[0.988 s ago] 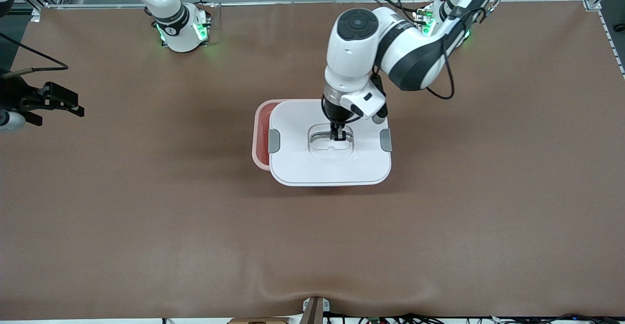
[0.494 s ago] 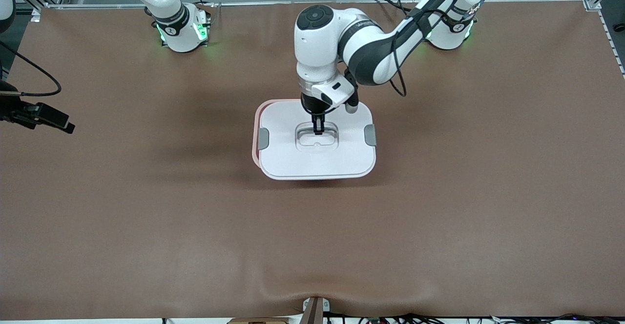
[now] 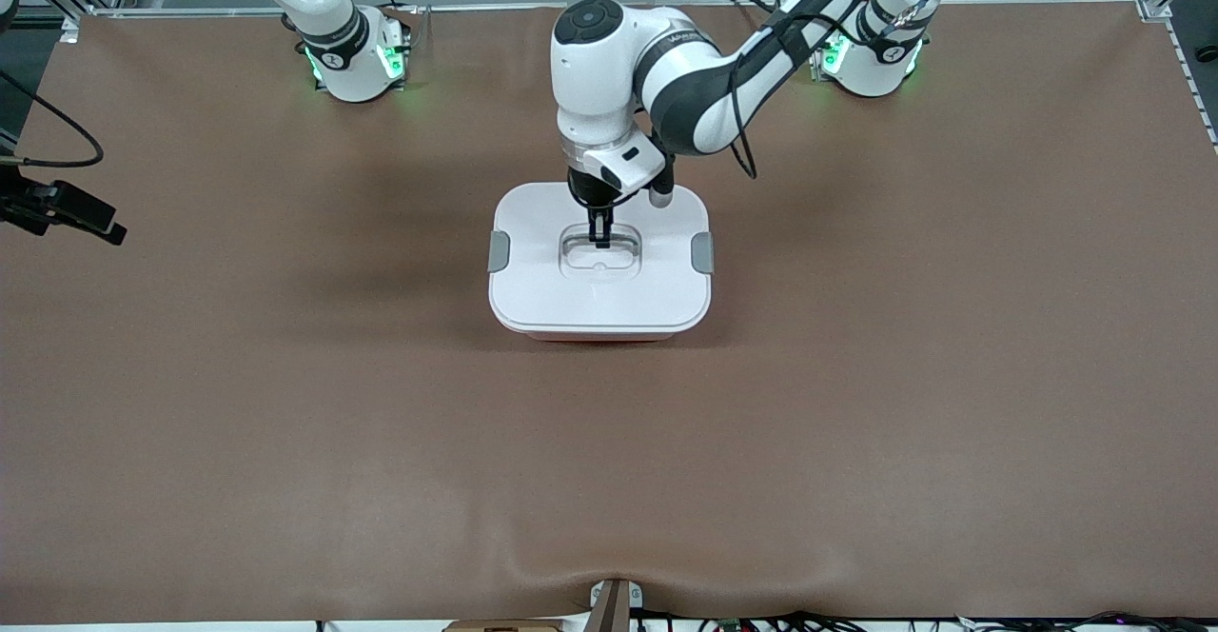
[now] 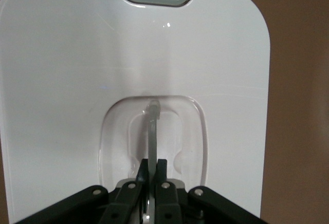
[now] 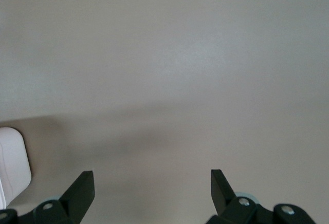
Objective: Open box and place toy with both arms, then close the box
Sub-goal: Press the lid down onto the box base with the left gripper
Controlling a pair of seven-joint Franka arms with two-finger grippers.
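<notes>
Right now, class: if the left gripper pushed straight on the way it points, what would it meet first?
The left gripper points straight down with its jaws shut on the clear handle. Directly beneath lies the recessed centre of the white lid, so it would probably press into that recess first.

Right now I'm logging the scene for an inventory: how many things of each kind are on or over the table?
Boxes: 1, the box under its lid
Grey clips: 2
Handles: 1
Grippers: 2, left gripper and right gripper
Toys in sight: 0
Total: 6
</notes>
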